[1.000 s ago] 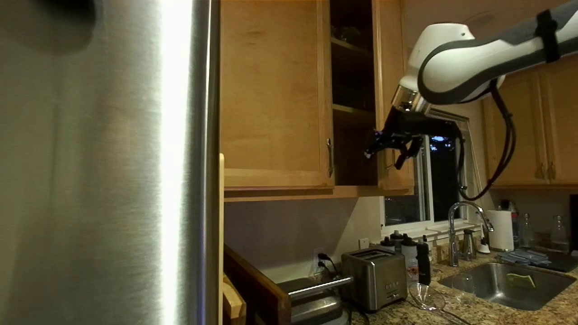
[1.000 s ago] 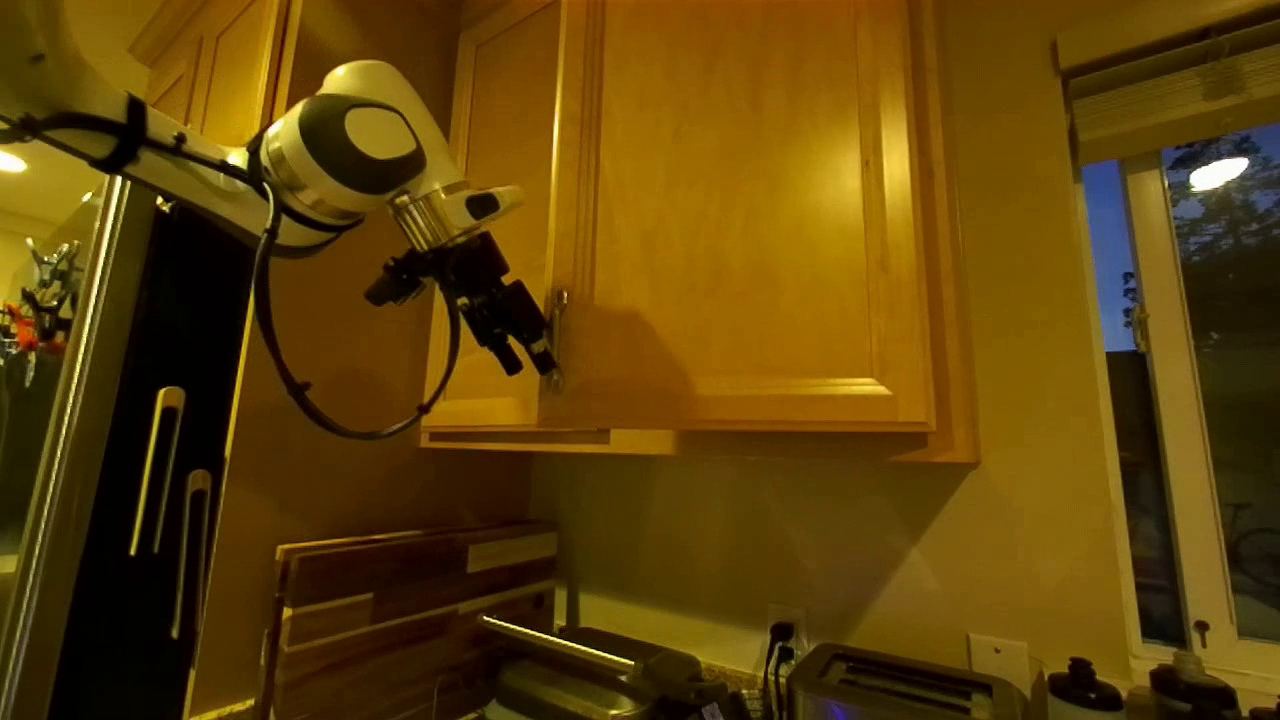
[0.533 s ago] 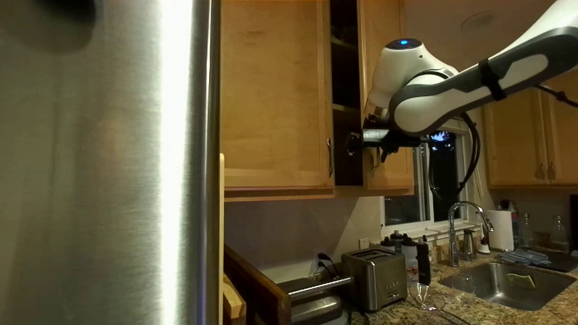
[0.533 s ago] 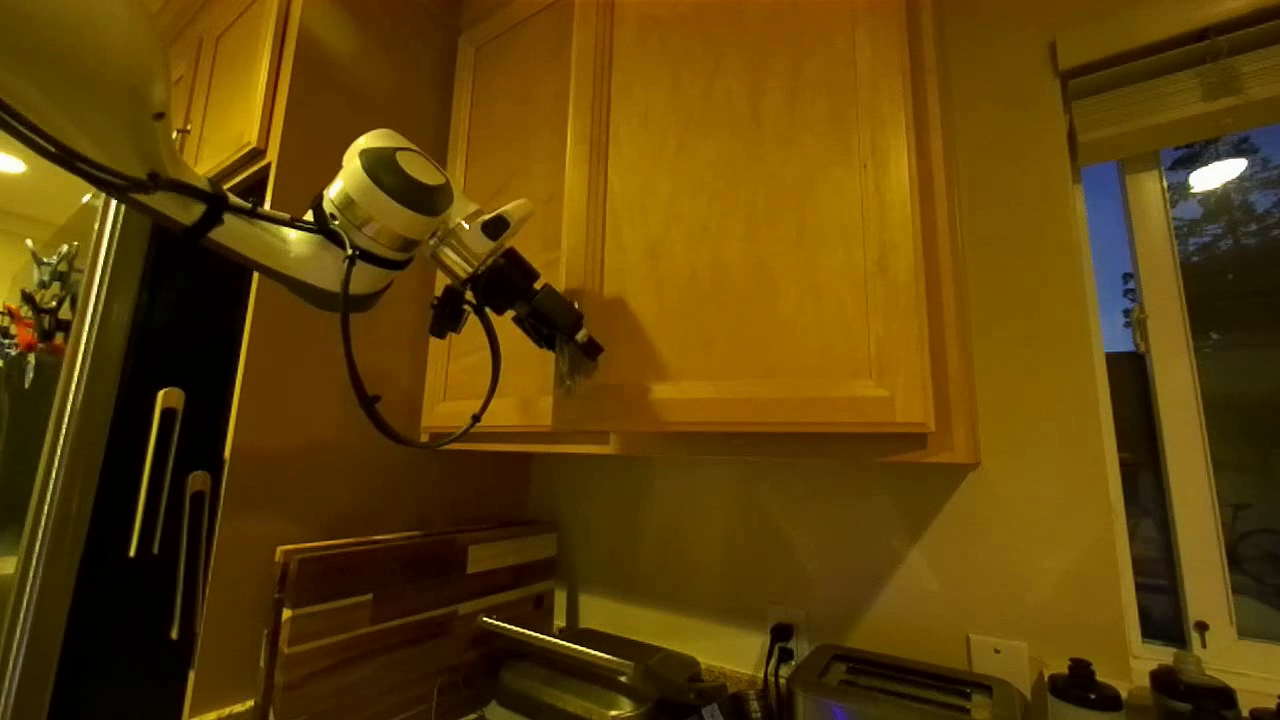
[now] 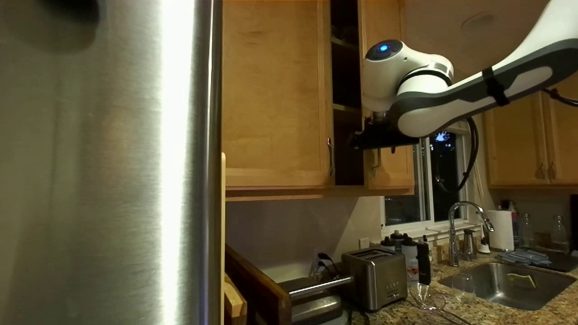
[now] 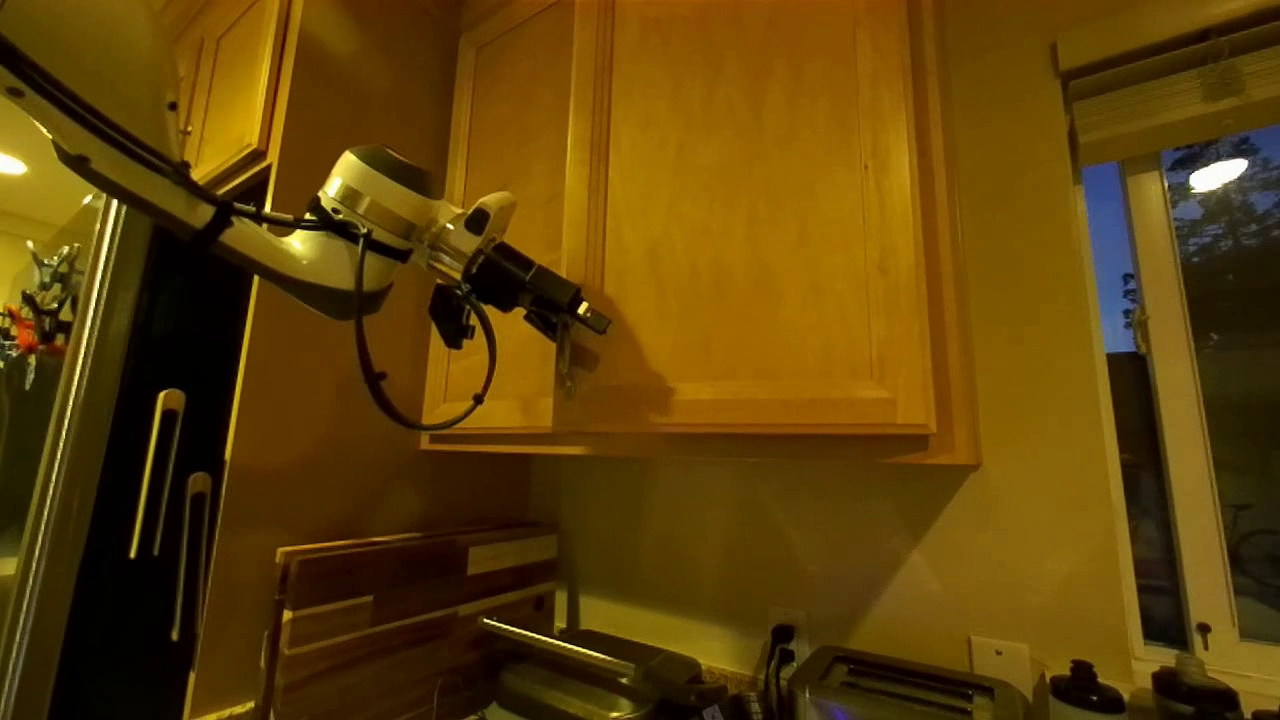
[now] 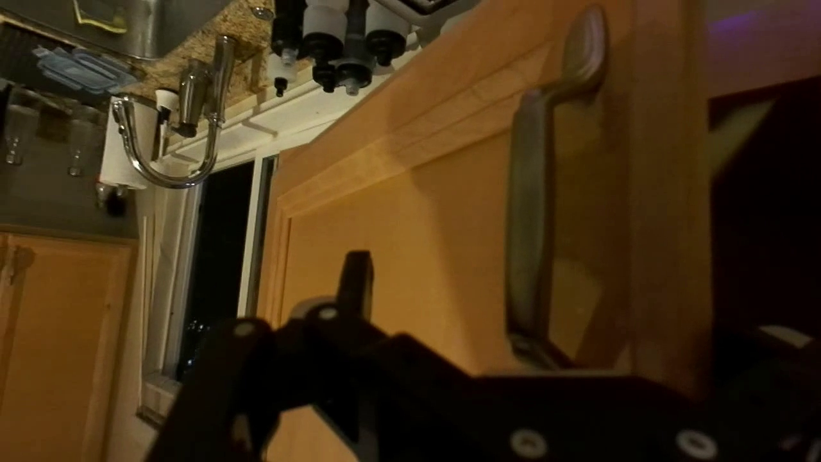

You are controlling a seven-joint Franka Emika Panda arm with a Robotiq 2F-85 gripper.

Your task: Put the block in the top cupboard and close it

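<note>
1. A granite counter runs beneath the kitchen window
2. Markings on the toaster and a white bottle are too small to read
3. The fridge and arm block much of an exterior view
4. The top cupboard has one door ajar; the gripper, released, fingers apart, is at its edge near the handle
5. Where the block is, I cannot tell

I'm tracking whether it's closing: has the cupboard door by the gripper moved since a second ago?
Yes. In an exterior view, the cupboard door has swung toward the unmoved neighbouring door, though it remains ajar.
</note>
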